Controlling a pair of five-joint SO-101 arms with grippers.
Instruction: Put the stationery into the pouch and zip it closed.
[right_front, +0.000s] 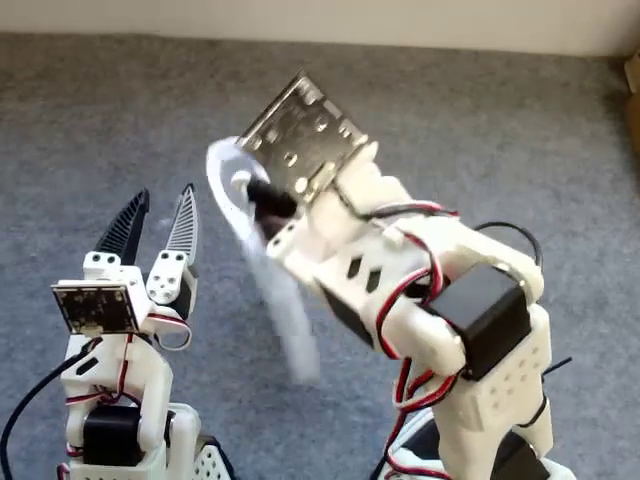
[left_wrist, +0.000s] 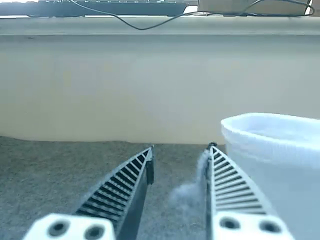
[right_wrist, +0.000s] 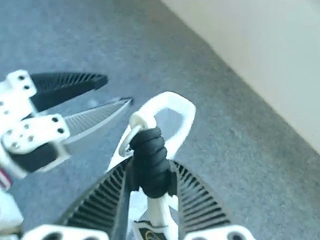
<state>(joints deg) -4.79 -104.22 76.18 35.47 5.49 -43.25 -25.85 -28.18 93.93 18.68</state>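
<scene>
So, as far as we can judge, we're at the zipping stage. The right gripper (right_wrist: 150, 167) has its fingers (right_wrist: 100, 200) clenched on a black braided cord (right_wrist: 149, 150). The cord runs through a small metal ring (right_wrist: 129, 136) just past the fingertips, next to a white rounded loop (right_wrist: 172, 107). We read that cord as the zip pull.

The white soft fabric pouch (right_front: 285, 310) hangs below those fingers, lifted off the grey felt-covered counter (right_front: 480, 110), so its weight is on the cord. We can't tell whether the stationery is inside, or how far the zip has run.

The left gripper (right_front: 167, 195) is released, fingers (left_wrist: 120, 185) partly open with nothing between them. From its wrist camera, the pouch (left_wrist: 272, 145) sits just beside the outer face of one finger, outside the gap. It's close to touching, but we can't say it does.

What the next move calls for, in our view:
- The left fingers need to shift sideways until the pouch wall is between them, then pinch it near the zip end.
- Once the body is braced, the right fingers can drag the cord along the zip line.
- Pulling with nothing braced would probably just swing the whole pouch, since it's dangling freely.
</scene>
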